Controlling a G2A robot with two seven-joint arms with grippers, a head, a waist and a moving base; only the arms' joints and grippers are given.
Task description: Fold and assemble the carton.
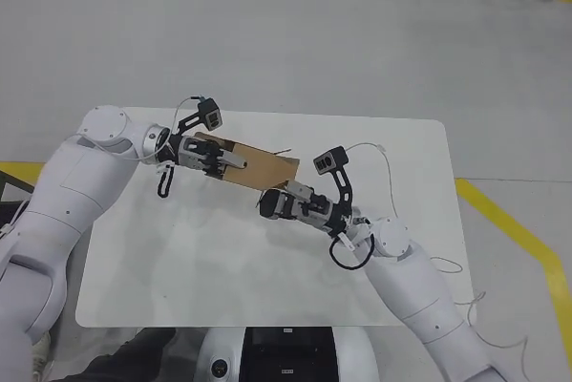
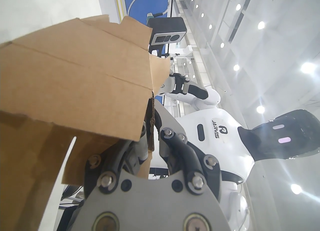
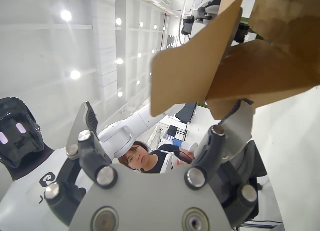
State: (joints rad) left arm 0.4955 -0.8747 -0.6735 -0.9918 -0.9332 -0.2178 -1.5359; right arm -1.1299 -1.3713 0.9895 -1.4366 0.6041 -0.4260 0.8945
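Note:
A brown carton (image 1: 262,170), opened out into a sleeve, is held in the air above the back of the white table (image 1: 219,277), tilted, with loose flaps at both ends. My left gripper (image 1: 217,162) is at its left end, shut on a cardboard edge (image 2: 151,117) that runs between the fingers; the carton's panels (image 2: 75,74) spread out beyond them. My right gripper (image 1: 269,203) is at the carton's near right corner. It stands open (image 3: 160,117), one finger (image 3: 83,119) well clear. The carton's flaps (image 3: 262,67) hang over the other finger (image 3: 240,119).
The table's near half is bare white surface. A thin cable (image 1: 386,162) loops over the table's right part, beside the right arm. Yellow floor tape (image 1: 515,224) runs past the table's right edge.

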